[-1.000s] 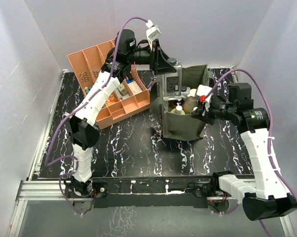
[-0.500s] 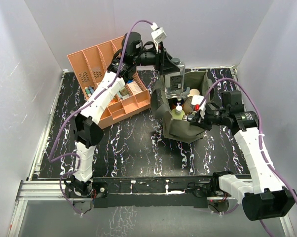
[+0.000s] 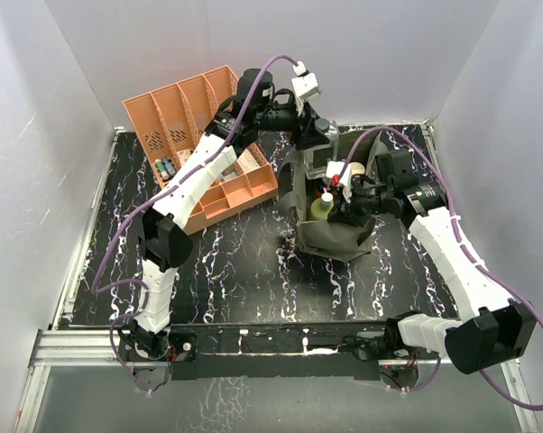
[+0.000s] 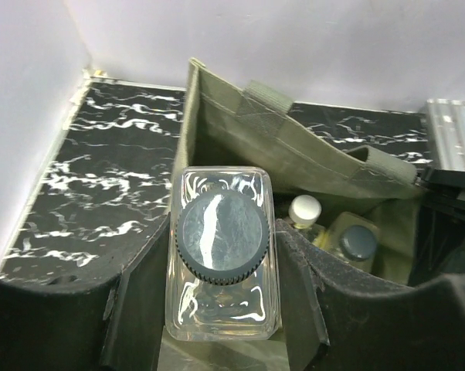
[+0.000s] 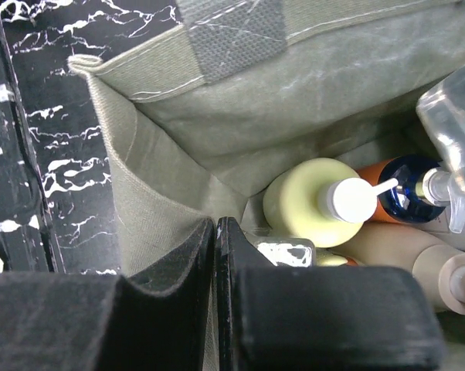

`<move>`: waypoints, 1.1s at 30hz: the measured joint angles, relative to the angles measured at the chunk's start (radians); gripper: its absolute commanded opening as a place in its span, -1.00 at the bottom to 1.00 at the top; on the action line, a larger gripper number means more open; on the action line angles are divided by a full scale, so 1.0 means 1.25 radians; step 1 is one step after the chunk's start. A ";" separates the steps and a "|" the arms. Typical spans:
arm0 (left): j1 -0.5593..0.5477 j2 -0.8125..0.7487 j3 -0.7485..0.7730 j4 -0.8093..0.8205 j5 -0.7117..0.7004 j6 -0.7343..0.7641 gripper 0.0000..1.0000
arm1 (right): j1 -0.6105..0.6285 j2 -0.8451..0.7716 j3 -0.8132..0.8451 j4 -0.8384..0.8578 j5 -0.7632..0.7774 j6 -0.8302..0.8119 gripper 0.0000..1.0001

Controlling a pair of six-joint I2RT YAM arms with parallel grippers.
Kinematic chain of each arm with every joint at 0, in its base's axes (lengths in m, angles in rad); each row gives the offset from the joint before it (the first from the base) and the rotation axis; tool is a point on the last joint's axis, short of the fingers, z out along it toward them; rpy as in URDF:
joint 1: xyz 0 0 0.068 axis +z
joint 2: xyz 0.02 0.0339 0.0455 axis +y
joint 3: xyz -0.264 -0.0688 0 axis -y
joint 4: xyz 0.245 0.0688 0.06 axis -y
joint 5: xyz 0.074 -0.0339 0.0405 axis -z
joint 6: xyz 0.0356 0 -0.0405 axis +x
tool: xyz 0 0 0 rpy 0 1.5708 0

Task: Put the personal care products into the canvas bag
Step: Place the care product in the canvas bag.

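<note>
While the near part of the black marbled tabletop (image 3: pixel 235 271) lies bare, the right end effector (image 5: pixel 215 232) is clenched on the rim of the green bag (image 3: pixel 330 239), with the fabric edge running down between its closed fingers. The bag stands at mid-tabletop with its mouth open. Inside it lie a yellow bottle (image 5: pixel 310 202) with a white cap, an orange-and-blue pump bottle (image 5: pixel 406 193) touching it, and a tan bottle (image 5: pixel 402 251) below them. Beyond these, the left end effector (image 3: pixel 318 144) grasps a clear bottle (image 4: pixel 221 232) with a dark cap, one finger on each flat side. It hangs upright over the far side of the bag's mouth. To the far left sits a salmon rack (image 3: pixel 163 99), just beside the bag.
</note>
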 measured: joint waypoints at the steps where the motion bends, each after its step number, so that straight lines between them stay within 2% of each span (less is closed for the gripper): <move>1: -0.001 0.003 0.017 -0.013 -0.016 0.015 -1.00 | 0.001 0.007 0.008 0.000 0.003 0.011 -0.84; 10: -0.006 0.002 0.061 -0.035 -0.174 0.055 -1.00 | 0.004 0.026 0.036 0.023 0.032 0.120 -0.84; 24: -0.194 0.002 0.081 -0.195 -0.650 0.072 -1.00 | 0.004 -0.007 0.036 0.037 0.053 0.164 -0.84; 33: -0.266 0.019 0.100 -0.182 -0.917 0.038 -1.00 | 0.004 -0.031 0.034 0.037 0.055 0.173 -0.84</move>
